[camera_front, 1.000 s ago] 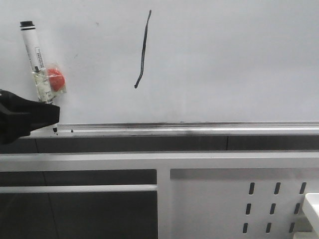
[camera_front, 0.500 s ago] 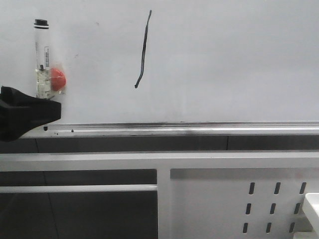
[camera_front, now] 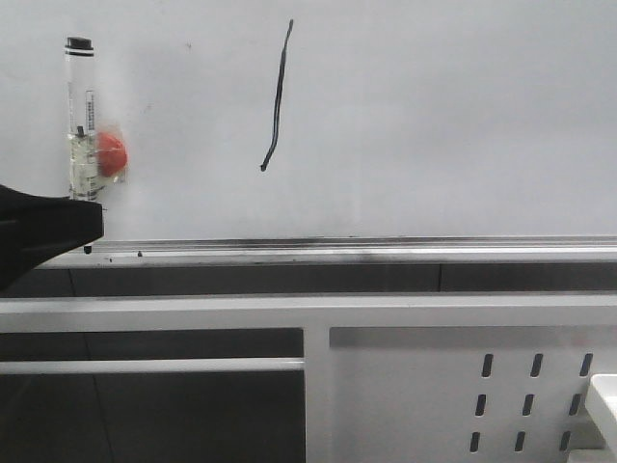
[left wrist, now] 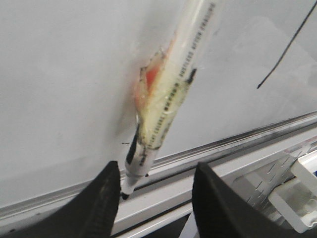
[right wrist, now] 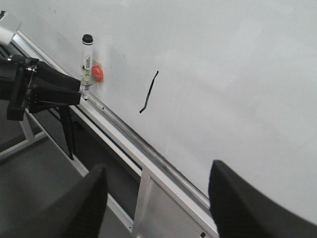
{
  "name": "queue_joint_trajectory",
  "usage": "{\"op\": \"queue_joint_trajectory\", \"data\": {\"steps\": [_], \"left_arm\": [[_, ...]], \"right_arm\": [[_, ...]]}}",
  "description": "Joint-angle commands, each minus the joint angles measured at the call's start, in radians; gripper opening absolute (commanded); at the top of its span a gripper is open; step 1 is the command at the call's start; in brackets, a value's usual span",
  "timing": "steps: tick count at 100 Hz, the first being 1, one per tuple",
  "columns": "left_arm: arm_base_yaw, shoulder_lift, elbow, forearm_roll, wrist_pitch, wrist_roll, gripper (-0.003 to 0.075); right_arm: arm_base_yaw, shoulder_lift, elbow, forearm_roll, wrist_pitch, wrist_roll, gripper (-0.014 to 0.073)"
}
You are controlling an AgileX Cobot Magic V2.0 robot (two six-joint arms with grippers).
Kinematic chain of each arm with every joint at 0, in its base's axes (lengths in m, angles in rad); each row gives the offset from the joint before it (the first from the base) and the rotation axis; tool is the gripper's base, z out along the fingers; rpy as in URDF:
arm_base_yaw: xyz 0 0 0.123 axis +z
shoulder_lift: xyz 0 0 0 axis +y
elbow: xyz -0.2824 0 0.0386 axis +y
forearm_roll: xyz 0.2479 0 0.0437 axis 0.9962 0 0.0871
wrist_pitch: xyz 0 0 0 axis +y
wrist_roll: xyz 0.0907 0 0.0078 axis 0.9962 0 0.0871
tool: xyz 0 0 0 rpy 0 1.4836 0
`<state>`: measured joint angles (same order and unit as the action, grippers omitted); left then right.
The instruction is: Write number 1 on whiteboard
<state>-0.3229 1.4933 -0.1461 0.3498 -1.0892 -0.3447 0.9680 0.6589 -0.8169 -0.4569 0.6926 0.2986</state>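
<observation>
One nearly vertical number 1 (camera_front: pixel 277 96) marks the whiteboard (camera_front: pixel 434 116); both pincers, left (left wrist: pixel 156 196) and right (right wrist: pixel 156 198), gape wide.

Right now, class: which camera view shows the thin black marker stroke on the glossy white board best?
The front view: the thin black marker stroke appears whole and head-on, hook included. The right wrist view shows it whole but small and oblique. The left wrist view catches only its lower part at the frame's edge.

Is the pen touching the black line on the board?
No, the pen stands upright far to the left of the black line, with bare white board between them.
</observation>
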Motion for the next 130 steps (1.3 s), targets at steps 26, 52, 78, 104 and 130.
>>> {"op": "queue_joint_trajectory", "data": {"steps": [26, 52, 78, 104, 130], "left_arm": [[0.003, -0.02, 0.1, -0.02, -0.266, -0.002, 0.0314], [0.003, -0.02, 0.123, 0.009, -0.268, -0.001, 0.0002], [0.003, -0.02, 0.123, 0.059, -0.265, 0.032, -0.002], [0.003, -0.022, 0.08, 0.158, -0.259, -0.063, -0.002], [0.003, -0.096, -0.078, 0.204, -0.095, -0.172, -0.002]], "right_arm": [[-0.008, -0.004, -0.032, -0.022, -0.016, -0.004, 0.0373], [-0.008, -0.009, -0.032, -0.017, 0.024, -0.006, -0.0069], [-0.002, -0.145, -0.021, -0.017, 0.026, -0.01, -0.007], [-0.002, -0.348, -0.021, -0.017, 0.162, -0.01, -0.007], [-0.002, -0.413, -0.019, 0.004, 0.266, -0.01, -0.0071]]}}
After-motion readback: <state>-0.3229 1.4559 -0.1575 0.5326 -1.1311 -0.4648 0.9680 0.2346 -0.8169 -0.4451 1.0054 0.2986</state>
